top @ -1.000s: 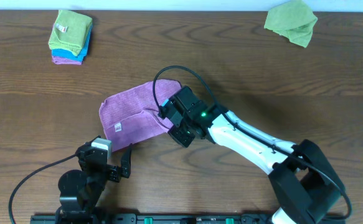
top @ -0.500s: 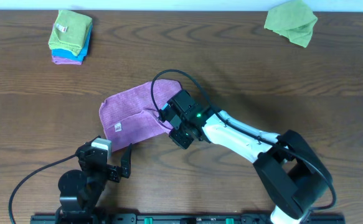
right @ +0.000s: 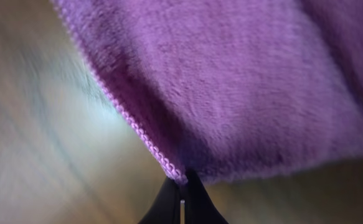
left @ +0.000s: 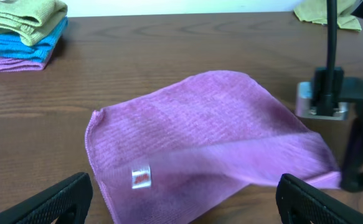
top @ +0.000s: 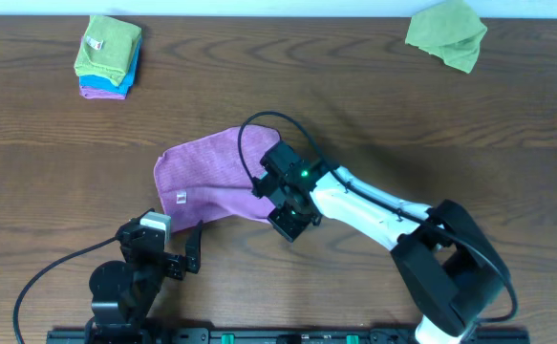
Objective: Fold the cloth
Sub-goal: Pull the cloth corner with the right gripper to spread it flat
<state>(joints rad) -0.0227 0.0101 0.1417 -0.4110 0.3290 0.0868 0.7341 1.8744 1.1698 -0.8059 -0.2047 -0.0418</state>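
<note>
Cloth: a purple cloth [top: 206, 172] is seen left of the table's centre, spread partly flat on the wood.
Cloth shape: in the left wrist view, its near right corner is raised off the table, and a taut band of fabric is drawn from that corner across the near part of the cloth.
Label: a small white tag [left: 141, 178] is sewn near the cloth's near left corner and faces up.
Right gripper: the right gripper [right: 182, 188] is pinched closed on the edge of the purple cloth; in its wrist view the 2 dark fingertips meet at the hemmed corner, with blurred table wood beneath.
Right arm: it is stretched from the near right edge toward the cloth's right side, and a black cable [top: 259, 124] is looped over the fabric.
Left gripper: the left gripper [left: 184, 186] is held wide apart with nothing between its 2 fingers, just on the near side of the cloth.
Stack: 3 folded cloths [top: 108, 55], green over blue over purple, are piled at the far left corner.
Green cloth: a crumpled green cloth [top: 447, 33] is left at the far right, well apart from the purple one.
Table: a brown wooden table [top: 507, 143] bears everything.
</note>
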